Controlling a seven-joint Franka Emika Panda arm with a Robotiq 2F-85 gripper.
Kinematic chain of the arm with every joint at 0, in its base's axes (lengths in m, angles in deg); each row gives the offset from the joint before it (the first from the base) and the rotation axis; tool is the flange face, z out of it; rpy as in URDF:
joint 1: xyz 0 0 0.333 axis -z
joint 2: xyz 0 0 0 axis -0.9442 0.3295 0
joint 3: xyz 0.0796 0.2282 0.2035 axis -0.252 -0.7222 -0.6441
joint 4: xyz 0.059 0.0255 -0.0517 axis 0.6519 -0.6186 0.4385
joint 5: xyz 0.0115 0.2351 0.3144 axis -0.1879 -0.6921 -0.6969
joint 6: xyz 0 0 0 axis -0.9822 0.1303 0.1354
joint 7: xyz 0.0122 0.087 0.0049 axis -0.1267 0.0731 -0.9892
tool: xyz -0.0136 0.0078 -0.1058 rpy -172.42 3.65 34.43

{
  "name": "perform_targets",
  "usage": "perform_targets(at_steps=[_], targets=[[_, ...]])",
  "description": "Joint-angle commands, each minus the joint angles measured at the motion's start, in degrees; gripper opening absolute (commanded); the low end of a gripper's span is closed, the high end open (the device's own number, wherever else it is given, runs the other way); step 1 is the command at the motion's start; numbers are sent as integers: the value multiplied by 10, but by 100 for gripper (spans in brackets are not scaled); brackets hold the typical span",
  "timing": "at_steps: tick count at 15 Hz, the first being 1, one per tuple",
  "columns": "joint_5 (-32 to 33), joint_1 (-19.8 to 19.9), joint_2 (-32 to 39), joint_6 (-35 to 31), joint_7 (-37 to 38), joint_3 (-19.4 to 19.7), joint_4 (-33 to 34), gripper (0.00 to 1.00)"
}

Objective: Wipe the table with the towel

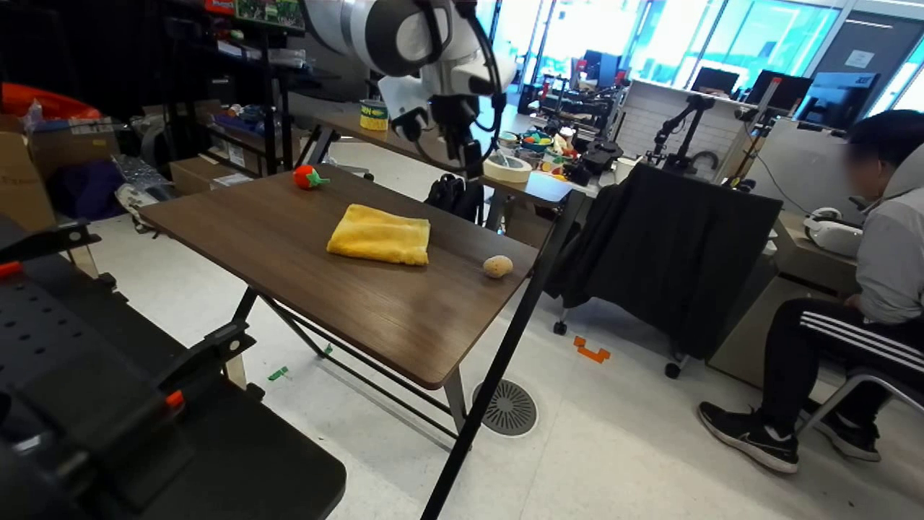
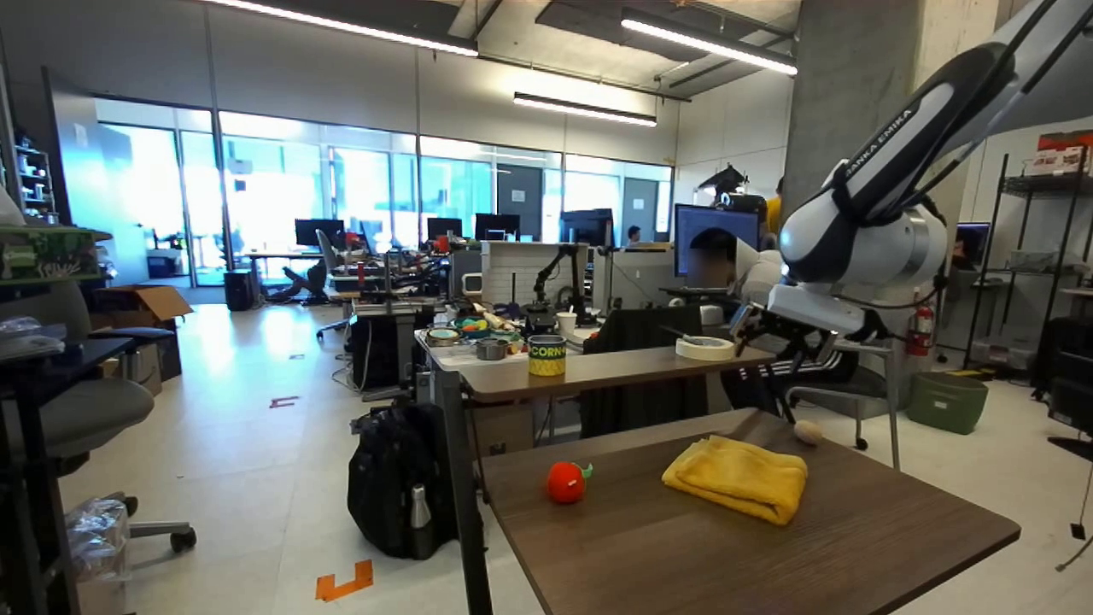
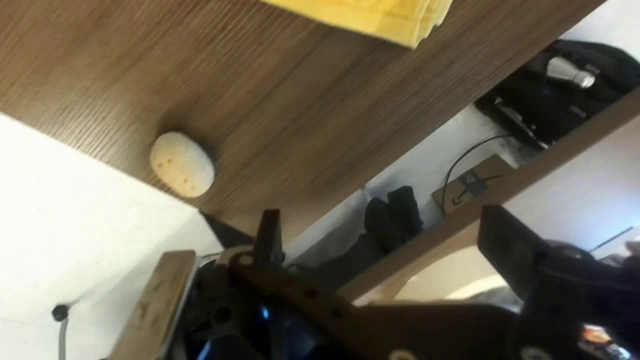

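— a bright yellow towel lies folded on a dark brown wood-grain desk, in both exterior views. where on it, exactly?

— between a green-stemmed red-orange ball and a small beige lump, flat on the surface. its stacked layers show in an exterior view; the wrist camera catches only the cloth's edge and one corner, at the top.

— and the lump?

— it sits close to a corner of the desk, dotted with a few brown specks in the wrist view.

— the robot's tool: gripping, or free?

— released. its two fingers stand spread wide in the wrist view. the tool hangs in midair from a white-and-black arm lettered "emika", above the level of the desk and apart from the towel.

— what stands beyond, on the far side?

— a second brown desk, bearing a can marked "corn" and a round, pale item too unclear to name. a black backpack rests on the floor nearby, a silver bottle in its side pocket.

— and the person at the side?

— seated in an exterior view near a white headset, in a grey top and black trousers with white stripes. the face is blurred.
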State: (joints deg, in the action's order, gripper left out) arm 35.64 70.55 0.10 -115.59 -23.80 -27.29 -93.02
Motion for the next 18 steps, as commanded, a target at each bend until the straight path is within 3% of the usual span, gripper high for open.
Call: perform_targets(at_steps=[1, 5, 6, 7, 14, 18], targets=[[-2, 6, 24, 2, 31, 43, 20, 100], [1, 8, 75, 9, 62, 83, 39, 100], [-12, 34, 76, 9, 38, 48, 38, 100], [0, 16, 57, 2, 42, 69, 12, 100], [-3, 25, 77, 2, 40, 58, 29, 100], [11, 104, 70, 108, -96, -19, 76, 100]])
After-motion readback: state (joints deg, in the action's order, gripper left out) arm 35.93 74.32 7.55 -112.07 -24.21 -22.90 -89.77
